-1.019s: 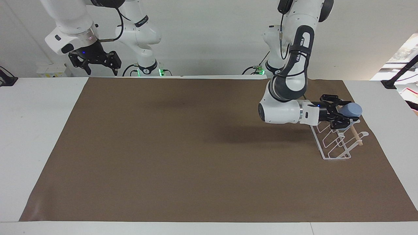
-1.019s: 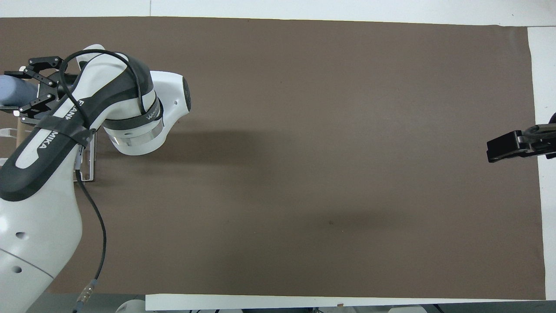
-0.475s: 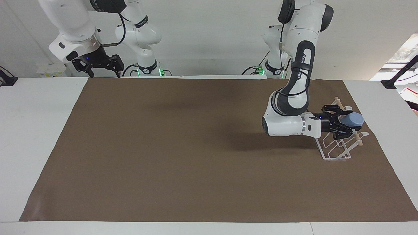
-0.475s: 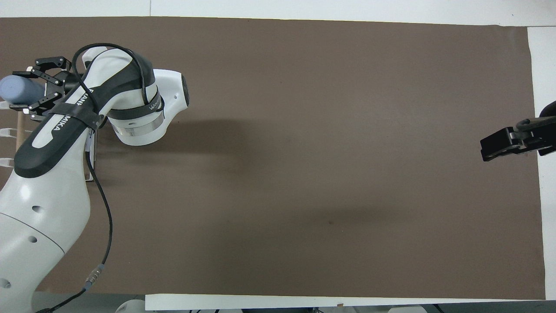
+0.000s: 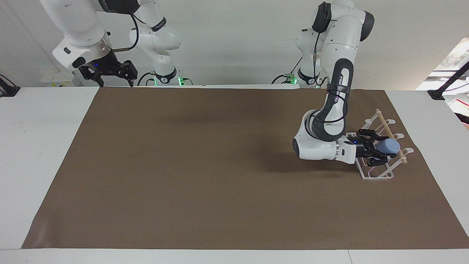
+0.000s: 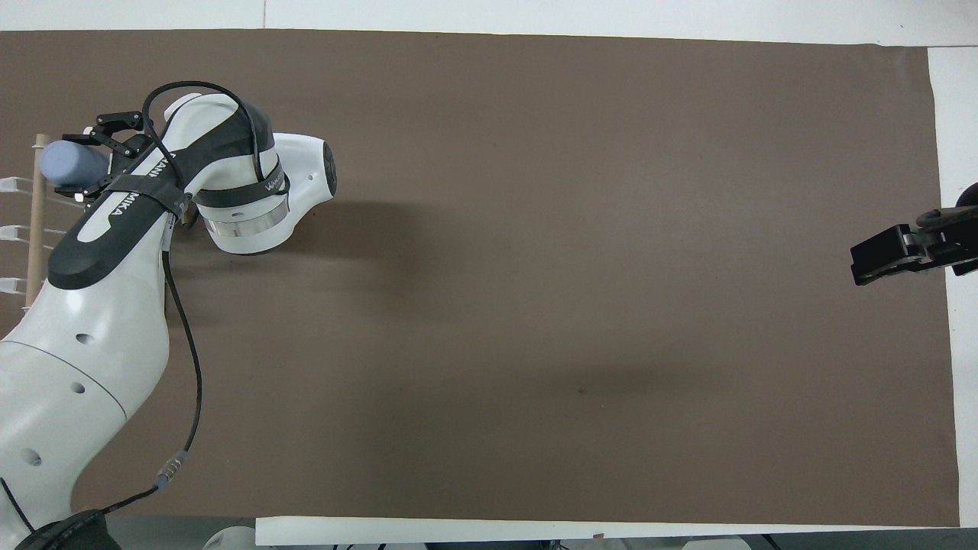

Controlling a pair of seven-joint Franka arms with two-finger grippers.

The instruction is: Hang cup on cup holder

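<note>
The light-blue cup lies on its side in my left gripper, which is shut on it. The cup is low over the slanted prongs of the white wire cup holder, beside its wooden dowel. I cannot tell whether a prong is inside the cup. In the overhead view the cup sticks out of the left gripper next to the dowel. My right gripper is open and empty, and waits raised over the table's edge at the right arm's end.
A brown mat covers most of the white table. The left arm's forearm slopes steeply down over the mat beside the cup holder.
My left gripper has come down with the cup, from above the dowel to low among the holder's prongs. The right gripper has shifted only slightly.
</note>
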